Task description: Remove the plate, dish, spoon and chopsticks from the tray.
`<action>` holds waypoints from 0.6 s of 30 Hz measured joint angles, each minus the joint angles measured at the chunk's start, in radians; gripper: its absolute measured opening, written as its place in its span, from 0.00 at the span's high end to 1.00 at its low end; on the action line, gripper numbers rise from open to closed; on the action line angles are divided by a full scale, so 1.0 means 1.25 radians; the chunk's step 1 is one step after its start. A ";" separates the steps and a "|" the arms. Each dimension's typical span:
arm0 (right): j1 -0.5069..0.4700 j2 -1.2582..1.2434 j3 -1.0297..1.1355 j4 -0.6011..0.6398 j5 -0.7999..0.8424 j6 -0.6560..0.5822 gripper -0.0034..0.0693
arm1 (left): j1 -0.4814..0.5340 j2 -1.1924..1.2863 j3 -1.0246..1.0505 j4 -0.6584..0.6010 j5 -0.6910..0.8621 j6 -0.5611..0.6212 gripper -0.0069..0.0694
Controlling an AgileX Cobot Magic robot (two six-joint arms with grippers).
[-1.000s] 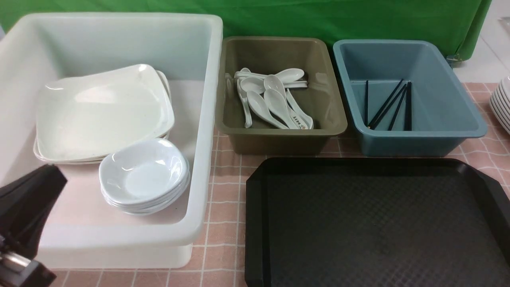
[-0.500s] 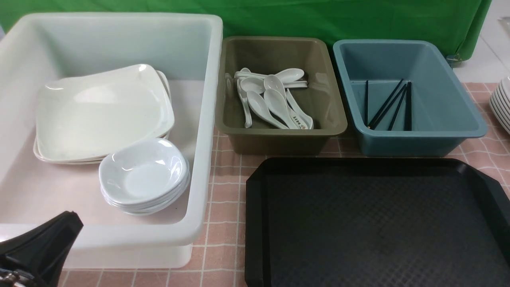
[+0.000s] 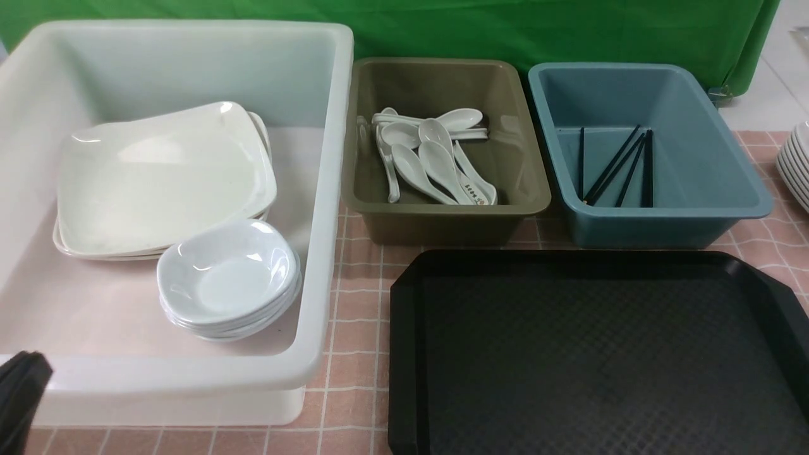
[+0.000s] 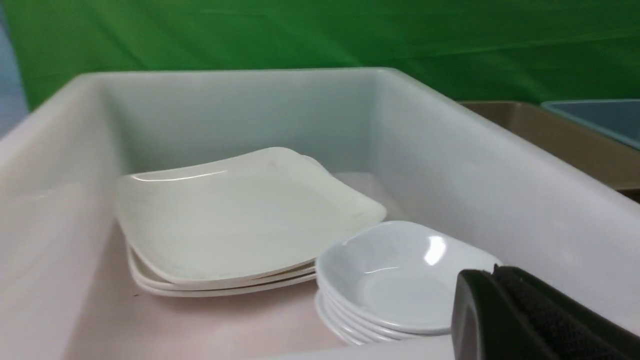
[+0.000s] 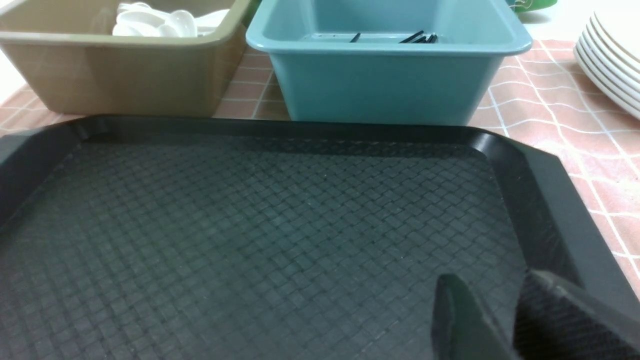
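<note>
The black tray (image 3: 600, 354) lies at the front right with nothing on it; it fills the right wrist view (image 5: 250, 225). The large white plates (image 3: 158, 177) are stacked in the white tub, with a stack of small dishes (image 3: 227, 278) in front of them. Both stacks show in the left wrist view, plates (image 4: 235, 210) and dishes (image 4: 400, 280). Several spoons (image 3: 430, 158) lie in the olive tub. Black chopsticks (image 3: 616, 165) lie in the blue tub. My left gripper (image 3: 19, 392) is shut and empty, outside the tub's near wall. My right gripper (image 5: 492, 285) is open and empty above the tray.
The white tub (image 3: 328, 189) stands at the left, the olive tub (image 3: 442, 218) in the middle and the blue tub (image 3: 663, 221) at the right, the last two behind the tray. A stack of white plates (image 3: 796, 164) sits at the far right edge on the pink tiled cloth.
My left gripper has drawn back and down from the white tub's near edge toward the lower left corner of the front view. Nothing else has moved.
</note>
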 joint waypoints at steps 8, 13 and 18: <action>0.000 0.000 0.000 0.000 0.000 0.000 0.62 | 0.011 -0.040 0.007 0.045 0.053 -0.005 0.91; 0.000 0.000 0.000 0.000 0.000 0.000 0.62 | 0.011 -0.040 0.007 0.046 0.126 -0.005 0.91; 0.000 0.000 0.000 0.000 0.000 0.000 0.62 | 0.011 -0.040 0.007 0.046 0.134 -0.005 0.91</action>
